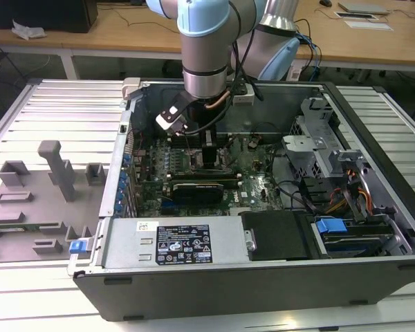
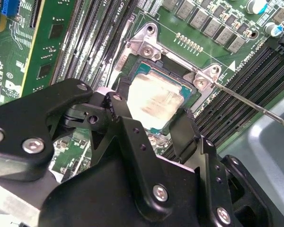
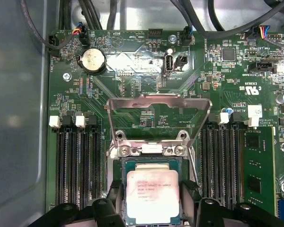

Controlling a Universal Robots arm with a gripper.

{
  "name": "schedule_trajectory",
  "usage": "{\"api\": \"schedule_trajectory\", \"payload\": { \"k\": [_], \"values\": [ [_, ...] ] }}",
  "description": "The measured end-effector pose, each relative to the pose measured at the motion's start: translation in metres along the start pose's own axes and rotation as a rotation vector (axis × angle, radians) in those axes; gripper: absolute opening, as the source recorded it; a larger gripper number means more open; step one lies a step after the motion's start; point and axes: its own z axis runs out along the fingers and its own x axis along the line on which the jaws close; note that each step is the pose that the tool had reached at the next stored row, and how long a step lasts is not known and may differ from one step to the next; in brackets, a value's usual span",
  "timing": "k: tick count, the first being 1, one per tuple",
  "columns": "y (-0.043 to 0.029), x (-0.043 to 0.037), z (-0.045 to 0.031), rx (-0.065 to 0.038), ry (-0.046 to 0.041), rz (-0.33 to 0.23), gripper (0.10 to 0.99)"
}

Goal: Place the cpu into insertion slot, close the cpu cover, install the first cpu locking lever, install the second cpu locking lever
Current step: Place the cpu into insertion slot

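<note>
The cpu [image 3: 154,189], pale metal top up, lying flat in the insertion slot [image 3: 151,162] at the middle of the green board inside an open computer case [image 1: 263,273]. Jaws of the gripper [image 3: 154,201] spread, one black finger [image 2: 117,108] at each side of the chip; contact with its edges impossible to tell. The cpu cover [image 3: 158,100] raised, tilted up off the slot. A thin metal lever [image 2: 255,106] reaching out from one slot corner across black memory slots [image 3: 73,165]. Case on a ribbed metal worktop [image 1: 55,104], grey fixture tray [image 1: 28,207] at the exterior view's left.
</note>
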Motion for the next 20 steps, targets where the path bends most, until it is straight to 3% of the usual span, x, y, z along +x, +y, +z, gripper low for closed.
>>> {"api": "schedule_trajectory", "payload": {
  "k": [3, 5, 20],
  "values": [
    [-0.0001, 0.0006, -0.0004, 0.000, 0.0116, 0.001, 0.612],
    [0.0000, 0.0006, -0.0003, 0.000, 0.0279, 0.003, 0.612],
    [0.0000, 0.0006, 0.0000, 0.000, 0.0269, 0.002, 0.612]
  ]
}}
